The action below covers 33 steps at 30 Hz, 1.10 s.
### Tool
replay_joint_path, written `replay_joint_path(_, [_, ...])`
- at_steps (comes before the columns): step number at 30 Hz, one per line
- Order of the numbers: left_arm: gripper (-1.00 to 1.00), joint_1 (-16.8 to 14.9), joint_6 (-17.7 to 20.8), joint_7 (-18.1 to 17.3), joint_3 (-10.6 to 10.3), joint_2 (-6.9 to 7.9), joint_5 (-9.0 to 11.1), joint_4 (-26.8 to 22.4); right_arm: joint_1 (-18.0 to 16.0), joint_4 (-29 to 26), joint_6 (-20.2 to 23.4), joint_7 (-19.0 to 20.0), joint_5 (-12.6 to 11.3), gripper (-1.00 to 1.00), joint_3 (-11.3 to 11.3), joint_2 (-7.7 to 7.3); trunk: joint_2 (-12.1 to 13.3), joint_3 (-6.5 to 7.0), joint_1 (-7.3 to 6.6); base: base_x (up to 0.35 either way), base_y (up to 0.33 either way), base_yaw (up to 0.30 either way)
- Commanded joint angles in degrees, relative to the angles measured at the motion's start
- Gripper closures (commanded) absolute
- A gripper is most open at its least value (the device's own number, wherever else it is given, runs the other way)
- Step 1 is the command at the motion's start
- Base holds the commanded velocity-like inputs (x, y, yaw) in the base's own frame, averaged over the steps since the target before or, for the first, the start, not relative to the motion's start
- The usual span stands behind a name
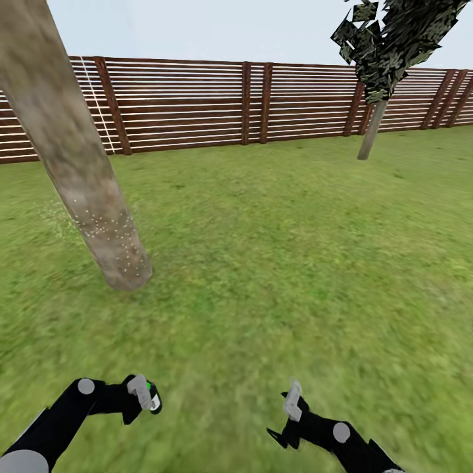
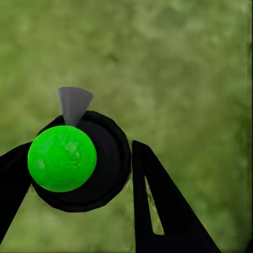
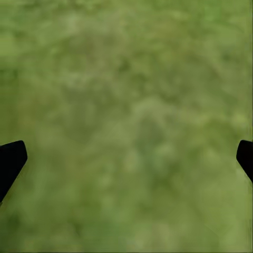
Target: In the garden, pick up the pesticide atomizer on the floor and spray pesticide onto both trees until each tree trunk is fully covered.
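One thick tree trunk (image 1: pixel 72 164) of mottled grey-brown bark leans across the left of the head view. A scatter of white pesticide specks (image 1: pixel 110 230) covers its lower part near the grass. At the bottom left, my left gripper (image 1: pixel 146 395) is shut on the pesticide atomizer (image 1: pixel 154 397). In the left wrist view the atomizer (image 2: pixel 74 161) is a black round body with a bright green cap and a grey nozzle, held between the fingers of the left gripper (image 2: pixel 79 158). My right gripper (image 1: pixel 292 402) hangs over the grass at the bottom right, and in the right wrist view this gripper (image 3: pixel 126 153) is open and empty.
Green lawn (image 1: pixel 276 263) stretches ahead to a brown slatted fence (image 1: pixel 197 105). A thin-trunked small tree (image 1: pixel 372 131) with dark foliage stands at the far right by the fence.
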Motion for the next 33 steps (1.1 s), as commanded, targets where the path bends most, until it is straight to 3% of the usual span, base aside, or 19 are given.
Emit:
replay_joint_path(1, [1.0,0.1,-0.2,-0.6,-0.2,-0.35,-0.2,0.1,-0.4,-0.4,-0.5,0.3,0.6,-1.0,0.3,0.32,0.0,-0.04,-0.01,0.0,0.0,0.0])
replay_joint_path(5, [1.0,0.5,-1.5,0.3,0.5,-1.66,1.0,0.7,-1.1,-1.7,-1.2,-1.1,0.6,-1.0,-1.0,1.62,0.0,-0.04,-0.01,0.0,0.0,0.0])
replay_joint_path(7, [1.0,0.6,-2.2,0.4,1.0,-2.31,0.5,0.8,-1.2,-2.3,-1.1,-1.7,0.6,-1.0,-1.0,2.27,0.0,-0.04,-0.01,0.0,0.0,0.0])
replay_joint_path(11, [1.0,-0.3,-3.3,-0.1,-0.4,-3.63,0.2,1.2,-1.3,-3.6,-0.9,-1.1,1.1,-1.0,-0.3,3.08,0.0,-0.04,-0.01,0.0,0.0,0.0])
replay_joint_path(15, [1.0,-1.4,-2.0,-1.4,-1.6,-4.94,-0.6,1.2,-1.3,-4.9,-0.6,0.2,1.7,-1.0,1.0,3.44,0.0,-0.04,-0.01,0.0,0.0,0.0])
replay_joint_path(16, [1.0,-3.1,2.3,-6.9,-12.3,-9.64,-2.2,1.2,-1.3,-11.3,-0.6,11.1,1.9,-1.0,1.8,3.47,0.0,-0.04,-0.01,0.0,0.0,0.0])
replay_joint_path(17, [1.0,-3.9,4.1,-8.7,-13.9,-9.97,-3.5,1.1,-1.3,-12.1,-0.6,12.2,2.0,-1.0,1.8,3.5,0.0,-0.04,-0.01,0.0,0.0,0.0])
replay_joint_path(20, [1.0,-4.5,6.6,-10.5,-14.9,-10.19,-4.5,0.7,-1.4,-15.1,0.5,17.3,2.1,-1.0,1.8,4.22,0.0,-0.04,-0.01,0.0,0.0,0.0])
replay_joint_path(21, [1.0,-4.6,6.8,-10.6,-14.9,-10.26,-4.6,0.6,-1.4,-15.7,2.2,17.9,2.0,1.0,1.8,4.5,0.0,-0.04,-0.01,0.0,0.0,0.0])
replay_joint_path(23, [1.0,-4.7,7.0,-10.7,-15.0,-10.34,-4.7,0.5,-1.4,-16.3,4.9,19.4,2.0,1.0,1.8,4.8,0.0,-0.04,-0.01,0.0,0.0,0.0])
replay_joint_path(28, [1.0,-5.6,7.1,-10.8,-15.1,-10.98,-6.2,0.5,-1.4,-18.2,5.7,20.5,1.9,1.0,2.5,5.21,0.0,-0.04,-0.01,0.0,0.0,0.0])
replay_joint_path(30, [1.0,-5.7,7.1,-10.8,-15.0,-12.28,-8.3,0.5,-1.4,-18.3,5.7,20.5,1.9,1.0,5.0,5.94,0.0,-0.04,-0.01,0.0,0.0,0.0])
replay_joint_path(33, [1.0,-5.7,7.1,-10.7,-15.0,-13.56,-9.0,0.5,-1.4,-18.4,5.8,20.5,1.9,1.0,5.7,6.24,0.0,-0.04,-0.01,0.0,0.0,0.0])
